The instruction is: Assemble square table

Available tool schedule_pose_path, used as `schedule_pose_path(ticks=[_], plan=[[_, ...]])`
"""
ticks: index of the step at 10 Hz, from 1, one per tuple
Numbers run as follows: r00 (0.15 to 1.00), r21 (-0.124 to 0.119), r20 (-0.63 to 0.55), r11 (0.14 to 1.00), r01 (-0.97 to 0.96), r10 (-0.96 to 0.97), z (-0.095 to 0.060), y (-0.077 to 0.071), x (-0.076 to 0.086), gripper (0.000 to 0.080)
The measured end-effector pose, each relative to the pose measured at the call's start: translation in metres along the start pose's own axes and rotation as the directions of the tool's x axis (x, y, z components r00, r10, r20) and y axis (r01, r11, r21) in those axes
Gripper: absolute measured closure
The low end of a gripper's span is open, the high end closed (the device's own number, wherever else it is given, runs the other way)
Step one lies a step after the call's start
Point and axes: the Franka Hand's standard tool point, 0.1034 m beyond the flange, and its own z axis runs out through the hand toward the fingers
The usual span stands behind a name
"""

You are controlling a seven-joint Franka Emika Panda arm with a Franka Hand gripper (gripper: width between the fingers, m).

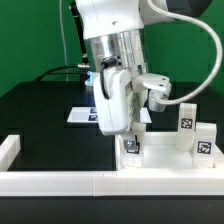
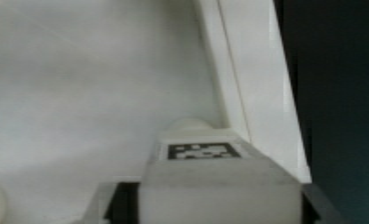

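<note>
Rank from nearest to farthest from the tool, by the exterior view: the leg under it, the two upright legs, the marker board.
1. Leg under the tool, directly below the tool.
2. Two upright legs, at the exterior view's right.
3. Marker board, behind the arm.

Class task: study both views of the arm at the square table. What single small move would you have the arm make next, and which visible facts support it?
Probably a short straight lift clear of the leg. In the wrist view the tagged leg stands between the gripper jaws, at the raised rim of the table top. Whether the jaws grip it is unclear. In the exterior view two more legs stand upright on the top.
</note>
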Motion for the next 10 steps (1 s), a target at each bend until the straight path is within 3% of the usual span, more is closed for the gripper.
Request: schedule_pose_path(ticks=[1,3,4,6,7,8,9,10], plan=[[0.974,0.003,-0.029,0.975,0.224,-0.224,-0.0014,-0.0015,-0.0018,0.04],[0.869,-0.003,-0.04,0.87,0.494,-0.494,-0.0043,0.002,-0.0068,0.017],[0.866,-0.005,-0.041,0.867,0.498,-0.498,-0.0032,0.0022,-0.0046,0.0156],[0.743,-0.025,-0.046,0.744,0.668,-0.668,-0.0031,0.0021,-0.0037,0.0151],[0.536,-0.074,-0.058,0.539,0.839,-0.842,-0.0035,0.0007,-0.004,0.0151],[0.387,-0.083,-0.047,0.39,0.917,-0.921,-0.0038,-0.0016,-0.001,0.0151],[0.322,-0.086,-0.042,0.325,0.942,-0.946,-0.0041,-0.0023,-0.0011,0.0151],[0.325,-0.086,-0.042,0.328,0.941,-0.945,-0.0038,-0.002,-0.001,0.0151]])
